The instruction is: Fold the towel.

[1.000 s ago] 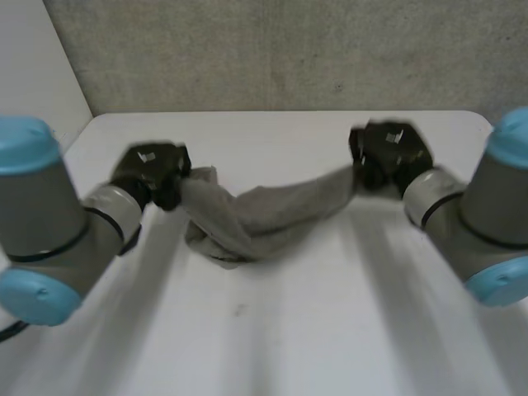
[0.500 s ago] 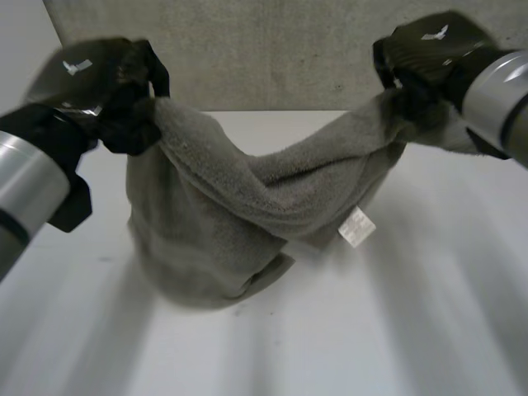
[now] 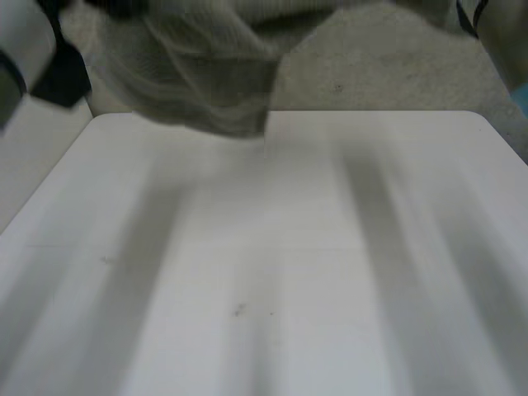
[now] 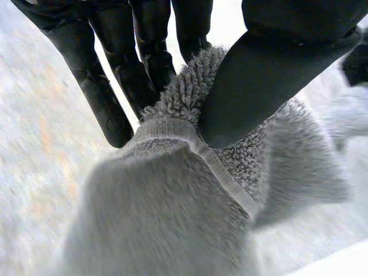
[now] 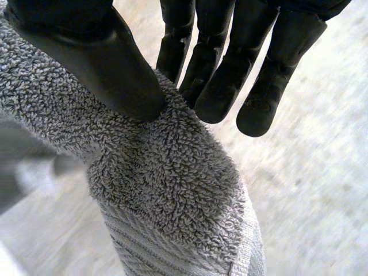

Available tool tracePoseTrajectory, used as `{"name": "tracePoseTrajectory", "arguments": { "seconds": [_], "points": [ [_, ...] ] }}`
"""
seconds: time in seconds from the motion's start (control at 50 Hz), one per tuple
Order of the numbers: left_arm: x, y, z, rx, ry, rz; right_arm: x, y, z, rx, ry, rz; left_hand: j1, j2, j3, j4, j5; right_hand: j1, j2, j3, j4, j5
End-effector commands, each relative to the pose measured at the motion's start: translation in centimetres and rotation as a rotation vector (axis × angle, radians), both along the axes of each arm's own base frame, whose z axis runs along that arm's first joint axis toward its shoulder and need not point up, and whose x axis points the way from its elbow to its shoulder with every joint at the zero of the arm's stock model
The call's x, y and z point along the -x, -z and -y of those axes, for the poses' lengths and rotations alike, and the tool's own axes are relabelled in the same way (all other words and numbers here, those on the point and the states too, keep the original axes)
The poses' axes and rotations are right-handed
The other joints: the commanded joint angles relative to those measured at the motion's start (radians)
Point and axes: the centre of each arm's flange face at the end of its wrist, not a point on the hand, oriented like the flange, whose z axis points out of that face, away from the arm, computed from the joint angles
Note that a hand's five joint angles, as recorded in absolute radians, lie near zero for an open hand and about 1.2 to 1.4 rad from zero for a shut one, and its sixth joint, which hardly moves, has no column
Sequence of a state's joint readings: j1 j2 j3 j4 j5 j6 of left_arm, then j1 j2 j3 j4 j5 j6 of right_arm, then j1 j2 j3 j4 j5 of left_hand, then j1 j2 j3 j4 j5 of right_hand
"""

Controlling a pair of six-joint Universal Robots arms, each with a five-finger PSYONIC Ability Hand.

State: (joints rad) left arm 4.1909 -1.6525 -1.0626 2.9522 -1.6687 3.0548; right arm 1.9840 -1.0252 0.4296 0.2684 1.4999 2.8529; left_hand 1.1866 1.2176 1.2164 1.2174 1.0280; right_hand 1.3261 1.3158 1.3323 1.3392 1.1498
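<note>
The white table (image 3: 272, 272) stretches out bare and flat, with a grey wall (image 3: 371, 74) behind its far edge. Above that far edge, toward the table's left side, the grey towel (image 3: 206, 74) hangs in the air as a bunched, blurred mass; whether its lowest fold touches the table cannot be told. Part of the left arm (image 3: 21, 37) shows above the table's far left corner.

In the left wrist view, the left hand (image 4: 270, 75) pinches the towel: the thumb presses down on the looped pile right beside a flat hemmed band, while the fingers (image 4: 98, 86) lie straight behind the cloth.

In the right wrist view, the right hand (image 5: 98, 63) also pinches the towel, thumb pressing the thick pile against the fingers (image 5: 224, 69), with a ribbed hem hanging below the grip.
</note>
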Motion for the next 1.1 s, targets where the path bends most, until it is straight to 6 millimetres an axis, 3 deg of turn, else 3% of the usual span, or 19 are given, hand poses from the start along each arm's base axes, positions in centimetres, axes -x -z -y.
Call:
{"name": "tracePoseTrajectory", "arguments": {
  "seconds": [0.02, 0.12, 0.24, 0.36, 0.4, 0.44, 0.48, 0.5, 0.52, 0.54, 0.56, 0.58, 0.62, 0.66, 0.76, 0.86, 0.98, 1.02, 1.1],
  "points": [
    [1.2, 7.6, -5.4, -0.221, 0.127, 0.151, 0.4, 4.0, -0.9, -0.210, -0.009, -0.133, 0.210, 0.179, 0.180, 0.179, 0.194, 0.070, 0.080, 0.064, 0.057, 0.072],
    [2.0, 9.2, -7.4, -0.258, 0.189, 0.188, 0.7, 4.4, -1.4, -0.250, -0.004, -0.185, 0.210, 0.179, 0.180, 0.179, 0.194, 0.070, 0.080, 0.064, 0.057, 0.072],
    [3.3, 10.9, -6.9, -0.259, 0.212, 0.191, 0.9, 5.6, -0.2, -0.267, 0.014, -0.194, 0.210, 0.179, 0.180, 0.179, 0.194, 0.070, 0.080, 0.064, 0.057, 0.072],
    [5.0, 15.1, -5.4, -0.328, 0.213, 0.243, -0.2, 11.9, 2.4, -0.378, 0.021, -0.279, 0.210, 0.179, 0.180, 0.179, 0.194, 0.070, 0.080, 0.064, 0.057, 0.072],
    [6.1, 18.4, -4.8, -0.384, 0.222, 0.288, -0.6, 13.9, 2.9, -0.413, 0.018, -0.310, 0.210, 0.179, 0.180, 0.179, 0.194, 0.070, 0.080, 0.064, 0.057, 0.072],
    [6.6, 19.9, -4.5, -0.410, 0.228, 0.307, -1.0, 17.7, 3.7, -0.478, 0.012, -0.369, 0.210, 0.179, 0.180, 0.179, 0.194, 0.070, 0.080, 0.064, 0.057, 0.072],
    [7.0, 21.1, -4.3, -0.430, 0.230, 0.322, -1.2, 19.3, 4.0, -0.505, 0.011, -0.392, 0.210, 0.179, 0.180, 0.179, 0.194, 0.070, 0.080, 0.064, 0.057, 0.072],
    [7.2, 21.9, -4.1, -0.443, 0.233, 0.330, -1.2, 20.6, 4.4, -0.529, 0.017, -0.405, 0.108, 0.077, 0.079, 0.078, 0.092, -0.248, -0.238, -0.255, -0.262, -0.247],
    [7.2, 21.9, -4.1, -0.443, 0.233, 0.330, -1.2, 20.6, 4.4, -0.529, 0.017, -0.406, 0.107, 0.076, 0.078, 0.077, 0.091, -0.252, -0.241, -0.258, -0.265, -0.250],
    [7.3, 22.2, -3.9, -0.447, 0.233, 0.332, -1.2, 21.3, 4.6, -0.542, 0.031, -0.412, -0.090, -0.121, -0.120, -0.121, -0.106, -0.679, -0.669, -0.685, -0.692, -0.677],
    [7.4, 22.3, -3.7, -0.446, 0.231, 0.323, -1.2, 21.3, 4.6, -0.542, 0.031, -0.412, -0.328, -0.359, -0.357, -0.359, -0.344, -0.683, -0.673, -0.689, -0.696, -0.681],
    [7.4, 22.3, -3.7, -0.446, 0.231, 0.323, -1.0, 21.7, 4.7, -0.548, 0.048, -0.414, -0.330, -0.361, -0.360, -0.361, -0.346, -1.152, -1.141, -1.158, -1.165, -1.150],
    [7.3, 21.8, -3.2, -0.428, 0.220, 0.303, -0.7, 21.6, 4.9, -0.549, 0.073, -0.413, -0.801, -0.832, -0.830, -0.831, -0.817, -1.152, -1.141, -1.158, -1.165, -1.150],
    [7.2, 21.3, -3.0, -0.418, 0.213, 0.293, -0.2, 20.3, 5.0, -0.532, 0.104, -0.396, -0.942, -0.973, -0.972, -0.973, -0.958, -1.152, -1.141, -1.158, -1.165, -1.150],
    [6.1, 19.7, -2.0, -0.388, 0.178, 0.256, 0.3, 16.9, 3.8, -0.495, 0.109, -0.351, -0.976, -1.007, -1.006, -1.007, -0.992, -1.152, -1.141, -1.158, -1.165, -1.150],
    [5.4, 18.8, -1.7, -0.372, 0.154, 0.238, 1.0, 15.9, 1.7, -0.534, 0.090, -0.330, -0.988, -1.019, -1.018, -1.019, -1.004, -1.152, -1.141, -1.158, -1.165, -1.150],
    [3.8, 19.3, -1.1, -0.398, 0.111, 0.244, 1.7, 16.6, -1.2, -0.595, 0.032, -0.354, -0.979, -1.010, -1.009, -1.010, -0.995, -1.152, -1.141, -1.158, -1.165, -1.150],
    [3.2, 19.6, -0.7, -0.412, 0.090, 0.247, 2.0, 17.8, -3.1, -0.612, -0.027, -0.363, -0.973, -1.004, -1.003, -1.004, -0.989, -1.145, -1.135, -1.151, -1.158, -1.143],
    [1.6, 20.8, 0.2, -0.458, 0.037, 0.259, 2.8, 19.2, -4.2, -0.627, -0.033, -0.373, -0.967, -0.998, -0.997, -0.998, -0.983, -1.059, -1.049, -1.066, -1.073, -1.058]
  ]
}}
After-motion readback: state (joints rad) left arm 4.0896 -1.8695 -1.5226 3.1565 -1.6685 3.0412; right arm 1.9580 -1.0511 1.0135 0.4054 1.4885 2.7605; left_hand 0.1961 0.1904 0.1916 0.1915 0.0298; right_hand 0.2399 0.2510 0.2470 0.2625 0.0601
